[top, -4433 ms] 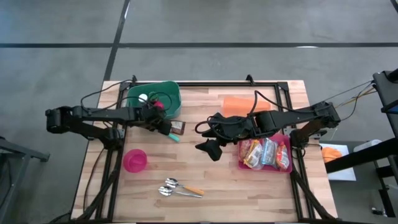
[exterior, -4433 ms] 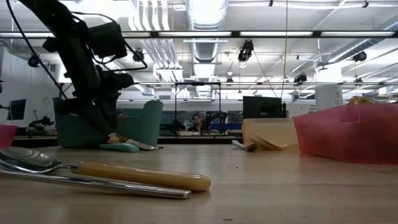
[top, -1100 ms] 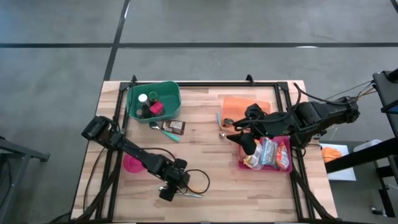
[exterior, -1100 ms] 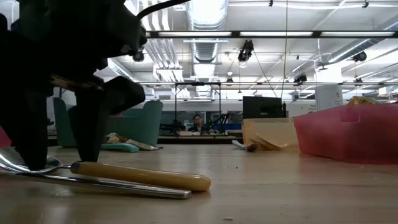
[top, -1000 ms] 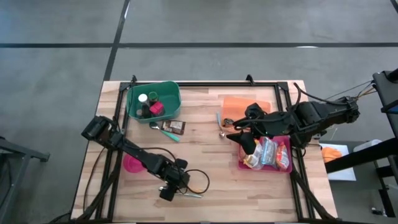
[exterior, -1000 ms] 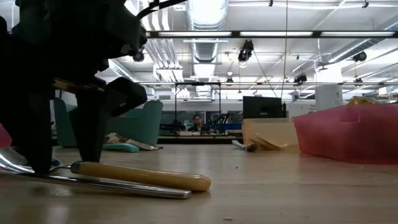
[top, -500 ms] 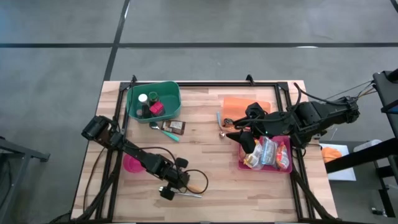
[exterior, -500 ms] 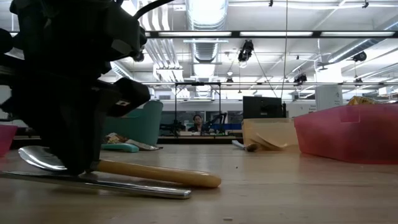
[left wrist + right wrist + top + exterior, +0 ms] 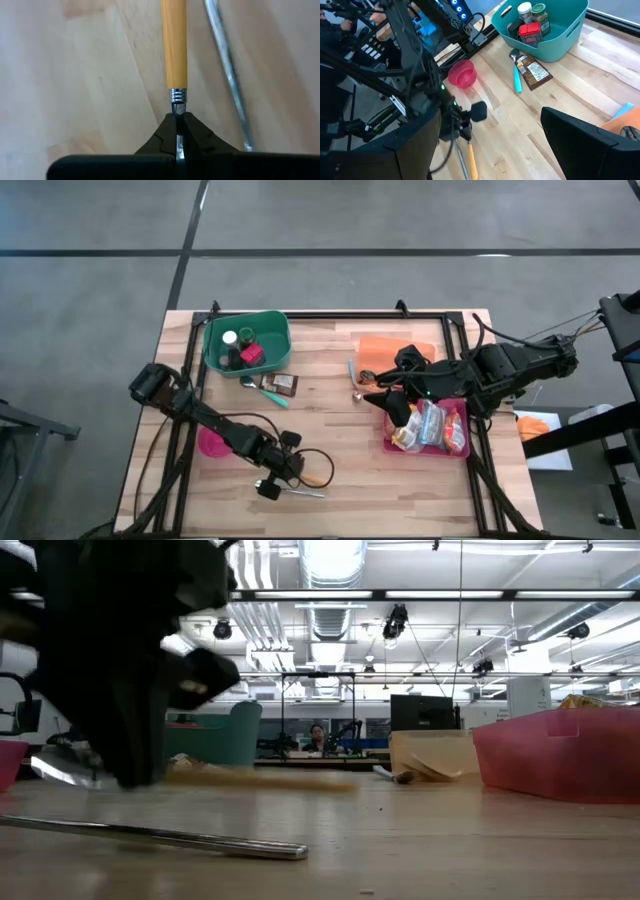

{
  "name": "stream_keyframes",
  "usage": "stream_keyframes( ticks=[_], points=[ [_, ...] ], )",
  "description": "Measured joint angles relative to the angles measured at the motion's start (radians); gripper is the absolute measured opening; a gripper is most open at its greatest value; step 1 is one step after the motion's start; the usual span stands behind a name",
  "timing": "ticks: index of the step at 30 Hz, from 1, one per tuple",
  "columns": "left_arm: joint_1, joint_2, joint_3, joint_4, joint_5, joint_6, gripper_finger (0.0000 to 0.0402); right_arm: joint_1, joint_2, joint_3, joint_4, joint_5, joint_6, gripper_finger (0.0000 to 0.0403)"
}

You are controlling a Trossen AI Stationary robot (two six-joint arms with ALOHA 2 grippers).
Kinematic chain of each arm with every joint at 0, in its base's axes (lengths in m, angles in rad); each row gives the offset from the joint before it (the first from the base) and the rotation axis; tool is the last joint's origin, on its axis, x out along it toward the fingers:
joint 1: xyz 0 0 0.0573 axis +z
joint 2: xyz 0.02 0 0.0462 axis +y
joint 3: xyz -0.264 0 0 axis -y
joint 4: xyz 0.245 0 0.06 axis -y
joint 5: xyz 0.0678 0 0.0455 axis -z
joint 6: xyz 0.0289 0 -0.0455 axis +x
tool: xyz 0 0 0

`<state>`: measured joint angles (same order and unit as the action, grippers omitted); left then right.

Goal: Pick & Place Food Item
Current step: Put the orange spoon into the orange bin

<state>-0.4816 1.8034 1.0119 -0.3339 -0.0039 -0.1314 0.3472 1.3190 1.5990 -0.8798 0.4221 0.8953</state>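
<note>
Left gripper (image 9: 176,131) just clamped spoon (image 9: 174,47) neck, lifting it off counter (image 9: 340,440) near pink bowl (image 9: 210,443); right gripper (image 9: 398,402) waits, open

A green bin (image 9: 247,343) stands at the far left of the wooden table (image 9: 330,430), with small jars inside. Just beside it lie a brown packet (image 9: 285,385) and a teal-handled utensil (image 9: 268,393). A pink bowl (image 9: 213,443) sits near the left edge. An orange cloth (image 9: 384,347) lies farther right.
</note>
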Motion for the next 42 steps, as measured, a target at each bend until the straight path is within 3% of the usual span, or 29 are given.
stream_keyframes(
  ticks=[5,9,17,21,30,39,42],
  points=[
    [0.016,-0.093,0.000,-0.056,0.014,-0.042,0.0001,0.014,0.005,0.000,-0.002,-0.002,-0.030,0.0338],
    [0.055,-0.183,0.001,-0.075,0.086,-0.115,0.0001,0.021,0.022,0.000,-0.005,-0.037,-0.064,0.0338],
    [0.241,-0.315,0.002,-0.057,0.384,-0.550,0.0000,0.028,0.122,0.012,-0.004,-0.115,-0.279,0.0338],
    [0.311,-0.345,0.002,-0.010,0.454,-0.670,0.0000,0.031,0.209,0.048,-0.008,-0.117,-0.461,0.0338],
    [0.409,-0.349,0.002,0.013,0.607,-0.688,0.0000,0.033,0.425,0.277,-0.142,-0.101,-0.712,0.0338],
    [0.479,-0.349,0.004,0.141,0.762,-0.696,0.0000,0.032,0.624,0.530,-0.372,-0.084,-0.850,0.0336],
    [0.489,-0.349,0.004,0.168,0.809,-0.707,0.0000,0.032,0.664,0.580,-0.413,-0.081,-0.874,0.0318]
  ],
)
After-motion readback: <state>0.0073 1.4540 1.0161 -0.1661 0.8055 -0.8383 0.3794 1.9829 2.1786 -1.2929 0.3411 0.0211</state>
